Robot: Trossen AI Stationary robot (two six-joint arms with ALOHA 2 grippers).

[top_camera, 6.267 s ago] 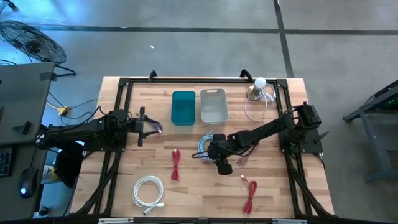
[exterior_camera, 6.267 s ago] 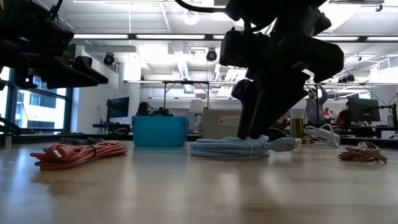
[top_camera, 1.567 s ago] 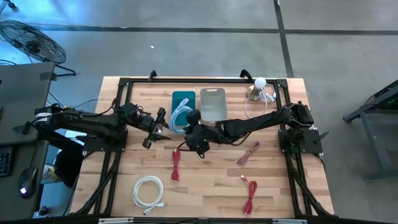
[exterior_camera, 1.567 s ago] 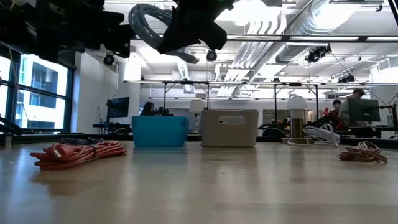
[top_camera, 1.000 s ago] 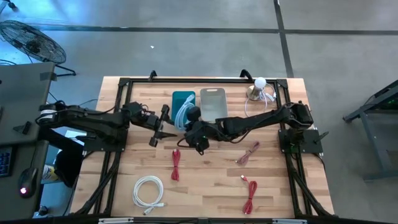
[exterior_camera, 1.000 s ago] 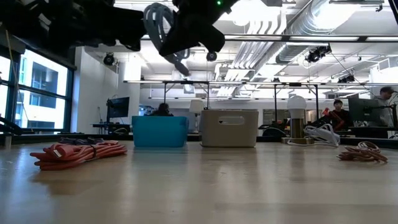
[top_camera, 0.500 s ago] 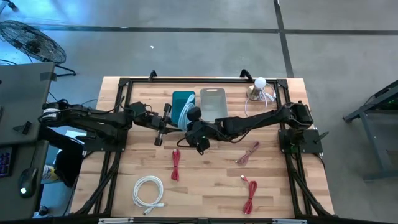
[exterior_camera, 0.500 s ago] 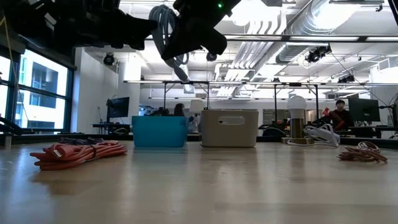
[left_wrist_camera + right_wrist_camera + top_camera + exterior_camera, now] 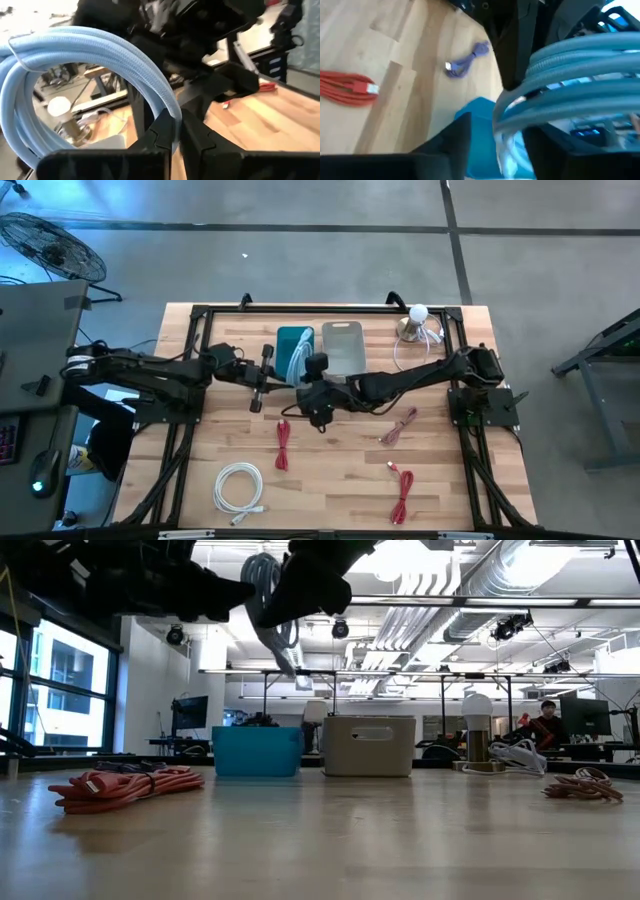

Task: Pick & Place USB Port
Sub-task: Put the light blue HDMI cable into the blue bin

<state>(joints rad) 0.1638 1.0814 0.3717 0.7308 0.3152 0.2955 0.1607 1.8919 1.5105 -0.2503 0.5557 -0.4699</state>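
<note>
Overhead first: you have the left pincer (image 9: 305, 372) holding the coiled light-blue braided USB cable (image 9: 296, 364) above the near edge of the teal rectangular plastic bin (image 9: 291, 340), so the coil hangs partly over the bin's opening. That placement reads as a drop being lined up. The right pincer (image 9: 272, 370) sits just beside the coil on its other side, which suggests a hand-over or a steadying touch. The grey rectangular plastic bin (image 9: 343, 347) stands beside the teal one. Two red cable bundles, a dull pink one, a white coiled cable (image 9: 238, 485) and a white-globed lamp (image 9: 417, 315) lie well apart on the wooden table (image 9: 450, 480).

Low view: the blue coil (image 9: 266, 585) is well clear of the table, higher than the teal bin's (image 9: 257, 751) rim, a loose tail dangling down. You cannot separate the two pincers here; both are dark shapes against the ceiling lights.

Left wrist view: the coil (image 9: 95, 55) arches right over the left pincer (image 9: 177, 131), whose fingers stand nearly together with only a narrow gap. The cable's lower run passes at the fingertips (image 9: 167, 122), pinched between them.

Right wrist view: several strands of the coil (image 9: 565, 75) run across the right pincer, which is opening around them. The teal bin (image 9: 477, 112) shows beneath, and a small purple cable (image 9: 466, 62) lies on the table beyond. Judged from this, release is near but not yet done.
</note>
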